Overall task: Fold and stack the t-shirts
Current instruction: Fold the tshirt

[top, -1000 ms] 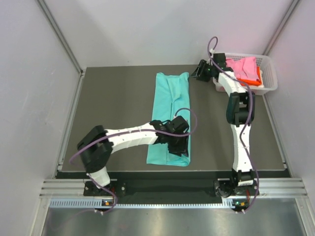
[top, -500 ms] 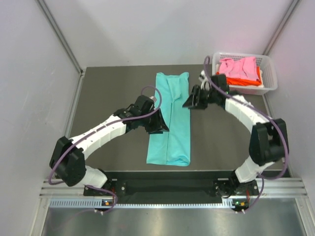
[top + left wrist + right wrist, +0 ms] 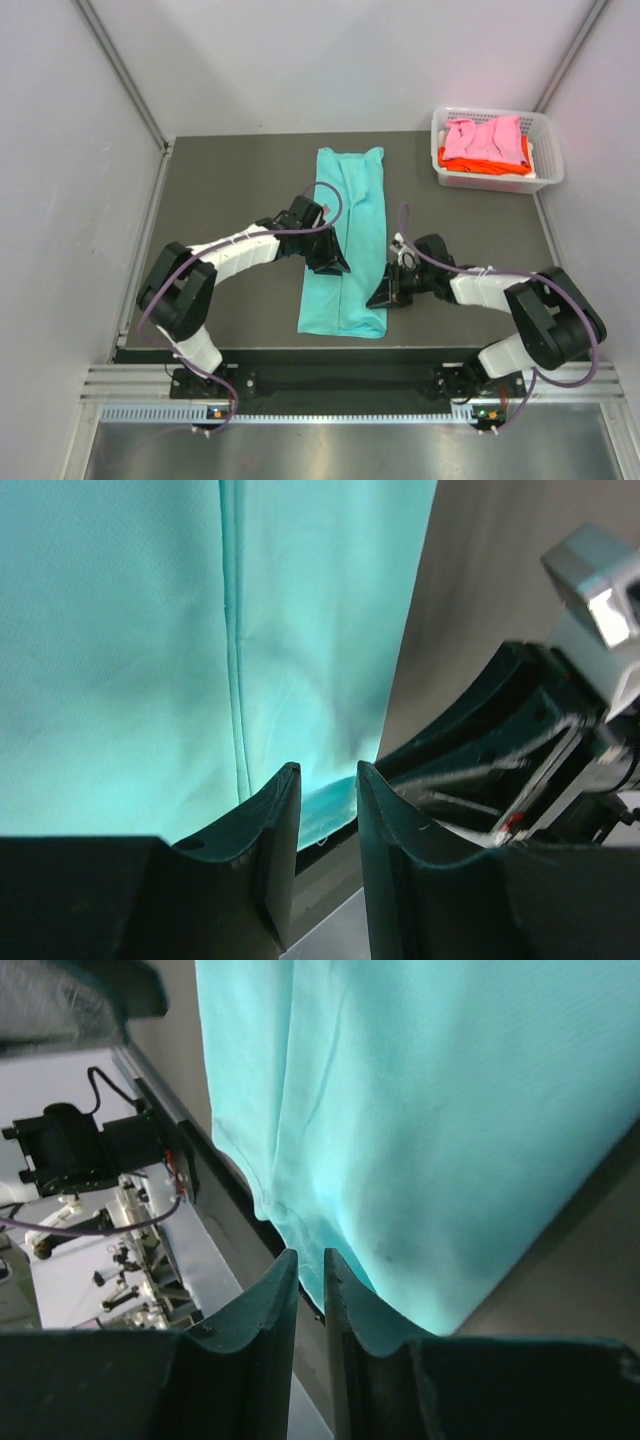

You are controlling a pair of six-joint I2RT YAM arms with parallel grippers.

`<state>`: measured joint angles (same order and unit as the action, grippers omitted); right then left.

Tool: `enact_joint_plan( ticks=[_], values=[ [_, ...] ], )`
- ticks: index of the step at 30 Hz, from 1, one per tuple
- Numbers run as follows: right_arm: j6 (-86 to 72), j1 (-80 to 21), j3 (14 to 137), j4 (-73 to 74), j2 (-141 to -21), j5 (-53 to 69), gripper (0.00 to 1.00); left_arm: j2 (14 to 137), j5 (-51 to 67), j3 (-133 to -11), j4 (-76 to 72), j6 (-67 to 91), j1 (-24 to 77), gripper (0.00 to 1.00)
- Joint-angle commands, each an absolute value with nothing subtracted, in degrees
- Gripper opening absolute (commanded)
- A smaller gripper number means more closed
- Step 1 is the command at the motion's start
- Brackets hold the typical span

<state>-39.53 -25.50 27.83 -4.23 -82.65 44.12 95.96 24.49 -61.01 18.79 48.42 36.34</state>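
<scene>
The teal t-shirt lies folded into a long narrow strip in the middle of the table; it also fills the left wrist view and the right wrist view. My left gripper hovers low over the strip's left half, its jaws a little apart with nothing between them. My right gripper sits at the strip's right edge near its lower corner, its jaws almost closed and empty. The pink t-shirt and the orange t-shirt lie in the basket.
The white lattice basket stands at the table's back right corner. The dark front edge of the table runs just below the teal strip. My right gripper's body shows at the right of the left wrist view.
My right arm has swung from the basket down to the teal strip's lower right edge. My left gripper moved from the strip's lower right to its left half.
</scene>
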Motion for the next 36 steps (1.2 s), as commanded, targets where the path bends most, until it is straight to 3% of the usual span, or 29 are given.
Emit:
enact_joint_plan(
  ticks=[1, 5, 11, 17, 21, 27, 32, 36],
  values=[
    [-45.1, -28.5, 22.7, -18.4, -81.4, 45.8, 0.17, 97.9, 27.6, -62.9, 12.8, 49.7, 35.8, 0.34],
    [-50.2, -28.9, 15.0, -28.1, -81.0, 45.7, 0.17, 99.5, 29.0, -62.8, 11.1, 50.4, 35.9, 0.34],
    [-49.8, -28.9, 11.9, -27.4, -78.8, 45.1, 0.17, 100.4, 30.2, -61.0, 10.3, 50.3, 35.9, 0.33],
    [-40.7, -25.5, 21.4, -6.4, -68.1, 40.4, 0.20, 99.7, 31.4, -59.5, 8.7, 50.4, 35.9, 0.33],
    [-33.8, -18.0, 32.2, 3.4, -65.8, 32.1, 0.31, 100.5, 32.0, -58.8, 6.8, 50.5, 35.9, 0.33],
    [-29.2, -11.3, 52.1, 0.4, -82.6, 30.6, 0.30, 103.7, 32.6, -60.6, 5.2, 49.7, 37.4, 0.33],
    [-31.2, -10.5, 69.9, -5.2, -100.7, 32.1, 0.18, 106.2, 32.2, -62.3, 6.4, 48.4, 38.6, 0.32],
    [-32.1, -10.9, 83.2, -5.6, -115.2, 31.2, 0.14, 107.1, 32.7, -60.9, 6.6, 48.0, 38.8, 0.31]
  ],
)
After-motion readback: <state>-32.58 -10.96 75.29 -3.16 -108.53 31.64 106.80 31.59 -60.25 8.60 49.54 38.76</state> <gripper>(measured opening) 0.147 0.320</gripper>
